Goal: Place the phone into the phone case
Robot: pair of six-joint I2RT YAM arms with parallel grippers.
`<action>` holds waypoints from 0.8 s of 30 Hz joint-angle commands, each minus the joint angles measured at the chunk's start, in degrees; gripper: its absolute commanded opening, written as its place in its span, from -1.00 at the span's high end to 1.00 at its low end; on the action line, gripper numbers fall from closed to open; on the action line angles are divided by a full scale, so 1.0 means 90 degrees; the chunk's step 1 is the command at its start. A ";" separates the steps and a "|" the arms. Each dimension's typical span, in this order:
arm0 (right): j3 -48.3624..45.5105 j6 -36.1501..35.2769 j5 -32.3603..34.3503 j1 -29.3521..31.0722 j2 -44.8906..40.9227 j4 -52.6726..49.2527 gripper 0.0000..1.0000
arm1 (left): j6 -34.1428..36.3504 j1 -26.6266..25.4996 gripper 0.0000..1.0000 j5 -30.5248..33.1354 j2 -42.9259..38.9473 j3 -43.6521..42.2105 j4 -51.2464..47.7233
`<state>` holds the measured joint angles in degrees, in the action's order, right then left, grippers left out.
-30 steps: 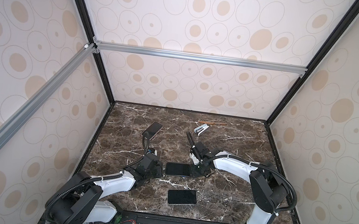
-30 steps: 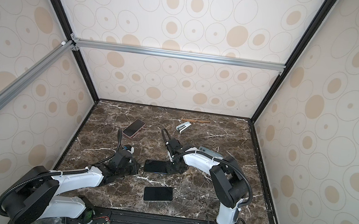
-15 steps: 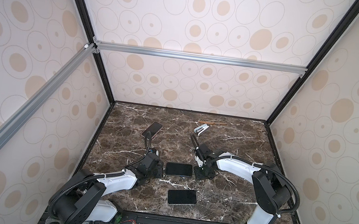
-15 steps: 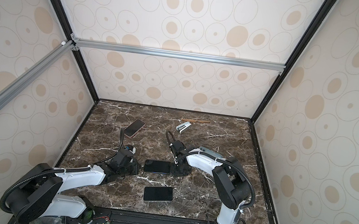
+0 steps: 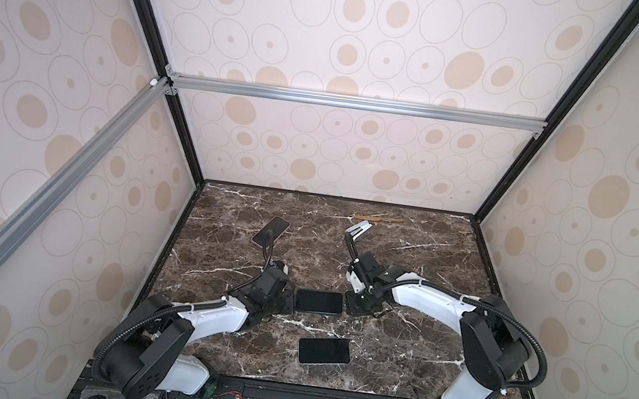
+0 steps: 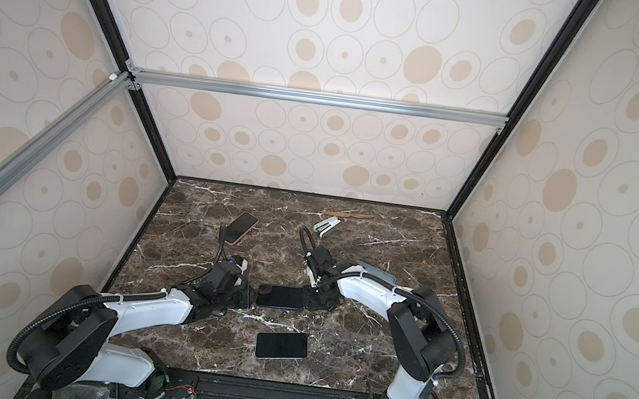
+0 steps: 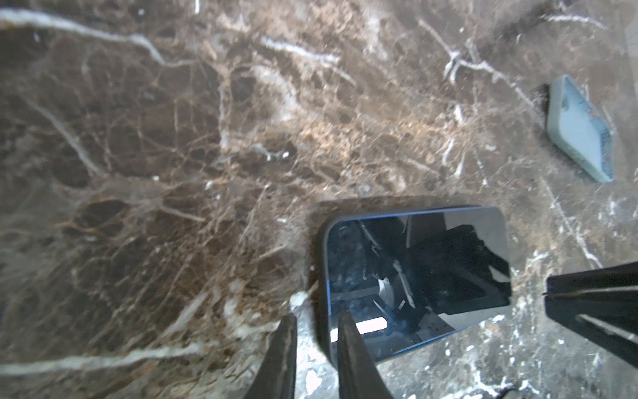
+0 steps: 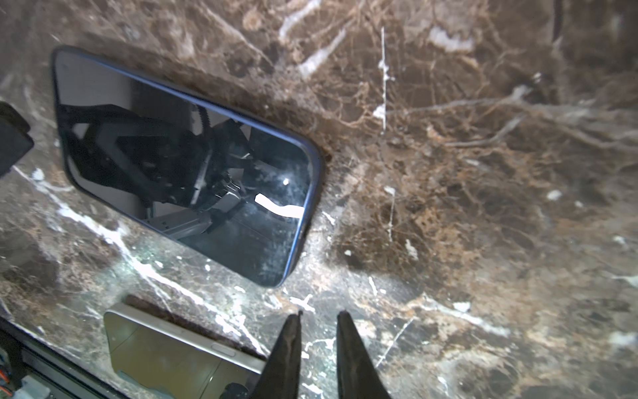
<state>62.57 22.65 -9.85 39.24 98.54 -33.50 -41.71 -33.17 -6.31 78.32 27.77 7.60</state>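
A black-screened phone (image 5: pixel 319 302) (image 6: pixel 280 297) lies face up mid-table, ringed by the dark blue rim of the phone case (image 8: pixel 312 193) (image 7: pixel 322 276). My left gripper (image 5: pixel 289 301) (image 7: pixel 317 316) is at its left short end. Its fingers stand a narrow gap apart and straddle the case rim near a corner, one tip over the table and one over the screen. My right gripper (image 5: pixel 354 303) (image 8: pixel 319 314) is just off the phone's right end. Its fingers are a narrow gap apart over bare marble, holding nothing.
A second phone with a silver edge (image 5: pixel 324 351) (image 8: pixel 172 352) lies nearer the front. A pink-edged phone (image 5: pixel 271 231) lies at the back left. A white clip-like piece (image 5: pixel 360 229) and a wooden stick (image 5: pixel 378 218) lie at the back. A pale blue flat thing (image 7: pixel 580 131) lies behind the right arm.
The right gripper's jaws have narrowed, and it has risen slightly at the phone's right end. The phone and the left gripper have hardly moved.
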 commanded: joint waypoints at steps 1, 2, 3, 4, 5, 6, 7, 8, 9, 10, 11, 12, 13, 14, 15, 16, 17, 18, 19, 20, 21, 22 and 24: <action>0.0126 0.0046 -0.0125 -0.0047 0.0017 0.0050 0.61 | 0.0065 -0.0025 0.53 -0.0012 -0.0054 0.0257 -0.0046; 0.0151 0.0060 -0.0173 -0.0062 0.0063 0.0085 0.63 | 0.0046 -0.0016 0.52 -0.0039 -0.0022 0.0254 0.0004; 0.0163 0.0085 -0.0229 -0.0081 0.0125 0.0141 0.63 | 0.0049 -0.0018 0.51 -0.0069 0.0045 0.0254 0.0061; 0.0165 0.0107 -0.0288 -0.0101 0.0169 0.0231 0.63 | 0.0038 -0.0018 0.51 -0.0104 0.0108 0.0257 0.0086; 0.0165 0.0140 -0.0350 -0.0119 0.0214 0.0296 0.63 | 0.0037 -0.0020 0.51 -0.0115 0.0169 0.0258 0.0106; 0.0158 0.0175 -0.0419 -0.0141 0.0255 0.0367 0.64 | 0.0035 -0.0018 0.51 -0.0146 0.0224 0.0253 0.0140; 0.0151 0.0212 -0.0483 -0.0155 0.0285 0.0455 0.64 | 0.0034 -0.0019 0.51 -0.0173 0.0268 0.0245 0.0170; 0.0138 0.0242 -0.0546 -0.0168 0.0322 0.0509 0.64 | 0.0021 -0.0025 0.51 -0.0195 0.0304 0.0221 0.0211; 0.0139 0.0255 -0.0590 -0.0185 0.0355 0.0559 0.65 | 0.0016 -0.0021 0.52 -0.0215 0.0330 0.0192 0.0273; 0.0148 0.0274 -0.0643 -0.0198 0.0393 0.0601 0.65 | -0.0003 -0.0018 0.52 -0.0214 0.0364 0.0167 0.0296; 0.0150 0.0293 -0.0664 -0.0200 0.0427 0.0632 0.66 | -0.0002 -0.0017 0.52 -0.0235 0.0387 0.0150 0.0316; 0.0152 0.0299 -0.0680 -0.0213 0.0469 0.0636 0.66 | 0.0005 -0.0021 0.52 -0.0259 0.0424 0.0138 0.0342; 0.0139 0.0305 -0.0696 -0.0215 0.0495 0.0661 0.67 | 0.0013 -0.0022 0.52 -0.0274 0.0463 0.0131 0.0353; 0.0129 0.0305 -0.0712 -0.0228 0.0513 0.0694 0.67 | 0.0016 -0.0018 0.53 -0.0289 0.0484 0.0127 0.0360; 0.0120 0.0304 -0.0719 -0.0228 0.0541 0.0706 0.67 | 0.0017 -0.0019 0.54 -0.0314 0.0519 0.0110 0.0375; 0.0128 0.0298 -0.0744 -0.0234 0.0583 0.0703 0.69 | 0.0016 -0.0021 0.54 -0.0324 0.0525 0.0097 0.0399; 0.0123 0.0284 -0.0755 -0.0241 0.0623 0.0702 0.70 | 0.0016 -0.0019 0.56 -0.0330 0.0541 0.0074 0.0422; 0.0128 0.0275 -0.0785 -0.0257 0.0674 0.0691 0.72 | 0.0016 -0.0017 0.57 -0.0335 0.0555 0.0060 0.0449; 0.0126 0.0261 -0.0806 -0.0260 0.0716 0.0690 0.73 | 0.0016 -0.0025 0.58 -0.0348 0.0582 0.0049 0.0452; 0.0126 0.0266 -0.0841 -0.0259 0.0751 0.0685 0.75 | 0.0016 -0.0016 0.59 -0.0363 0.0599 0.0049 0.0473; 0.0120 0.0266 -0.0867 -0.0258 0.0776 0.0702 0.77 | 0.0021 -0.0021 0.59 -0.0370 0.0614 0.0049 0.0460; 0.0107 0.0266 -0.0897 -0.0260 0.0806 0.0702 0.78 | 0.0014 -0.0024 0.59 -0.0378 0.0618 0.0041 0.0469; 0.0100 0.0268 -0.0940 -0.0259 0.0864 0.0680 0.81 | -0.0030 -0.0020 0.59 -0.0410 0.0614 -0.0009 0.0535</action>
<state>63.51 25.10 -17.91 36.84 103.68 -26.81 -41.76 -33.15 -9.56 83.48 28.25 11.11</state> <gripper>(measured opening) 0.100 0.204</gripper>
